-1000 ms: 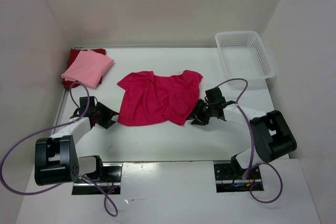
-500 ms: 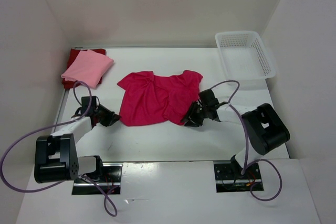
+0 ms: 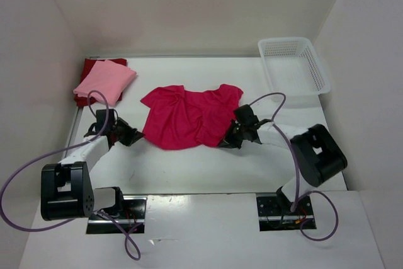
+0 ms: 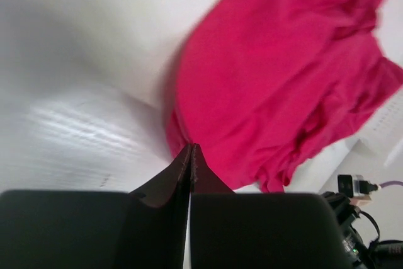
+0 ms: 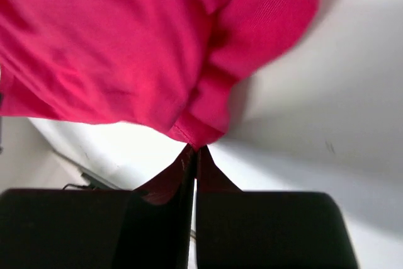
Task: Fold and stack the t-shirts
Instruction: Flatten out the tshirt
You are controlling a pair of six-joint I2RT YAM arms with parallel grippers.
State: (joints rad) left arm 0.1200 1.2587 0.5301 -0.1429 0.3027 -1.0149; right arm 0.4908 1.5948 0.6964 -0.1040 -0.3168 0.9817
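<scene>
The crimson-magenta t-shirt (image 3: 189, 118) lies spread and rumpled in the middle of the table. My left gripper (image 3: 135, 135) is at its near left corner, jaws shut with the tips (image 4: 191, 147) on the cloth's edge (image 4: 283, 74). My right gripper (image 3: 225, 142) is at the near right corner, jaws shut, and the hem (image 5: 195, 127) is pinched at its tips (image 5: 196, 148). The light pink t-shirt (image 3: 106, 80) lies folded on top of the folded dark red t-shirt (image 3: 94, 65) at the back left.
A white lattice basket (image 3: 294, 64) stands at the back right corner. White walls close in the table on the left, back and right. Purple cables loop from both arms near the front.
Both grippers slid inward to the crimson shirt's near corners and closed from open. The right corner of the shirt has shifted slightly.
</scene>
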